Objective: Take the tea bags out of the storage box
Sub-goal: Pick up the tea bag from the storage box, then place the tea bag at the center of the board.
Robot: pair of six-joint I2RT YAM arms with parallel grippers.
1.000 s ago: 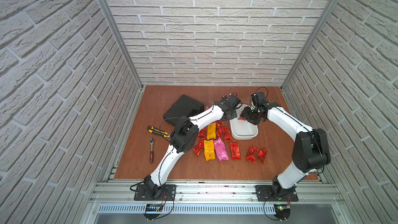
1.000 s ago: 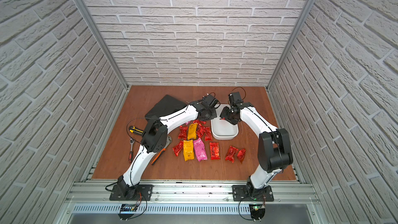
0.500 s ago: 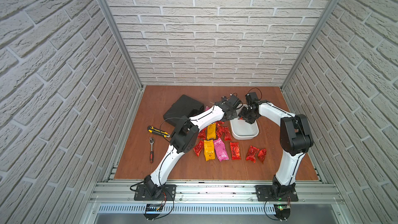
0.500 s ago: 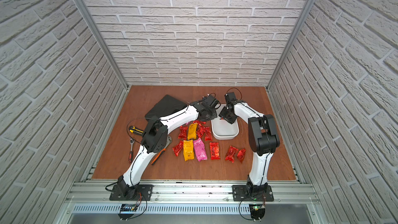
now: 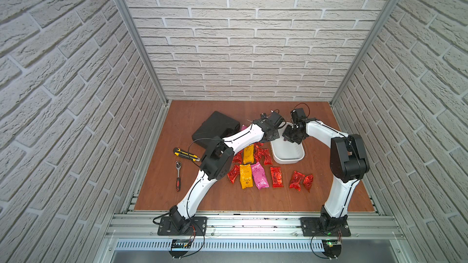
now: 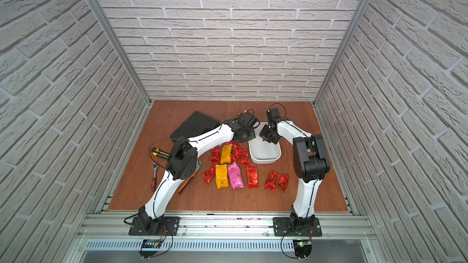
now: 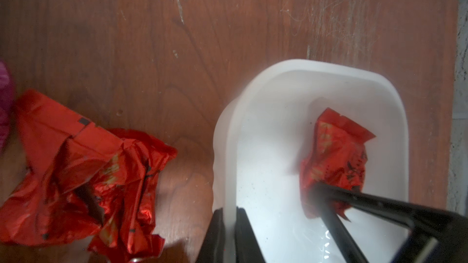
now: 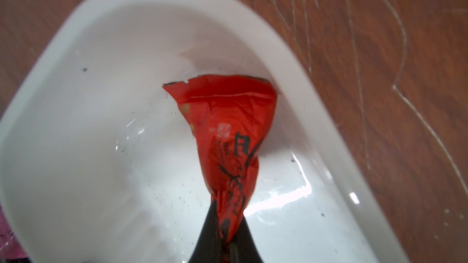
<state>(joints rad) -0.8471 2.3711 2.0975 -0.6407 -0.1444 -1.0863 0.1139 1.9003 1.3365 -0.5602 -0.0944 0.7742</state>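
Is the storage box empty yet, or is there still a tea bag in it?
Not empty. One red tea bag is inside the storage box, pinched by the shut right gripper; no other shows.

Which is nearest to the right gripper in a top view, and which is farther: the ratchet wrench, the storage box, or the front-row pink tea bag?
1. storage box: right gripper reaches inside it.
2. pink tea bag: front row, middle.
3. ratchet wrench: far left side.

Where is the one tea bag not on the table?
The wrist views show the red tea bag inside the white box, at its far end, pinched by the right gripper.
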